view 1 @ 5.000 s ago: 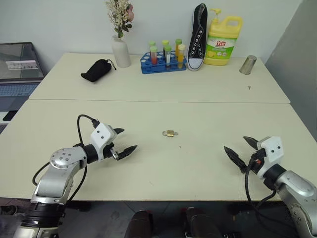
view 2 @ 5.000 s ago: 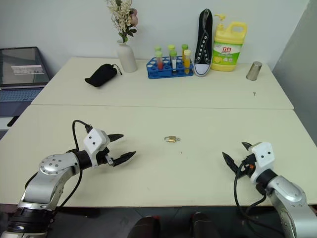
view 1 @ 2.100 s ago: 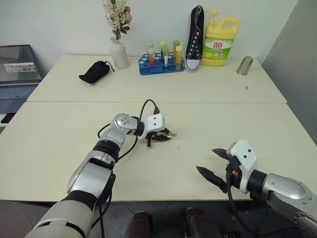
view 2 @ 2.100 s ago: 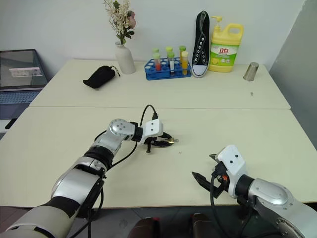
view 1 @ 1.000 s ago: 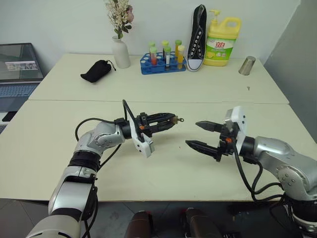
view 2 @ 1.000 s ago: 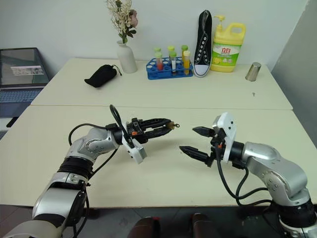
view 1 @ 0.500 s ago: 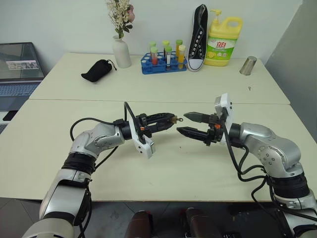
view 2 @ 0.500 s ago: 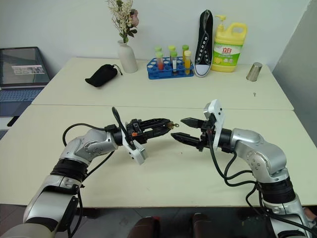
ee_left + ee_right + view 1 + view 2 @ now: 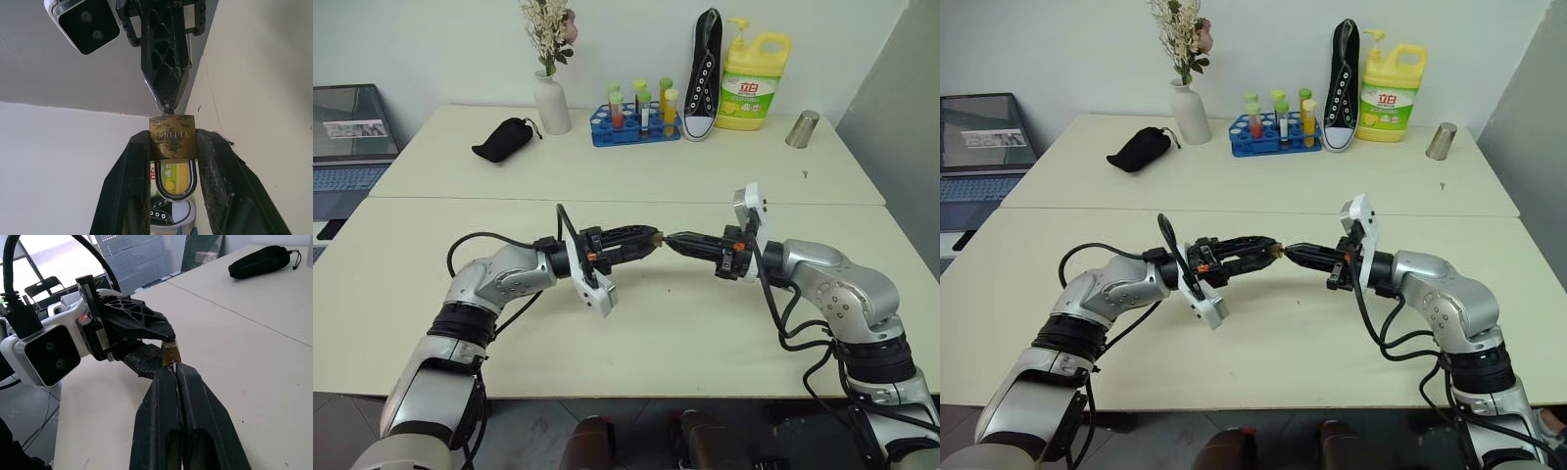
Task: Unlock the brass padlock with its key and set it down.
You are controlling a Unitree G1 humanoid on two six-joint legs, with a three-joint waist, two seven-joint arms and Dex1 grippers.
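A: Eye views? Quick.
B: left gripper clamps the brass padlock in the air over the table; right gripper closed, tip-to-tip with it, pointing straight at the lock.

A: Left wrist?
B: Padlock body between the fingers, shackle toward the palm, key end facing the right gripper, whose shut tips pinch something thin there, probably the key.

A: Right wrist?
B: Lock dead ahead, touching its tips. Both arms equally near.

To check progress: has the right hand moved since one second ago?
Yes. The right hand moved left toward the brass padlock, away from the table's right edge.
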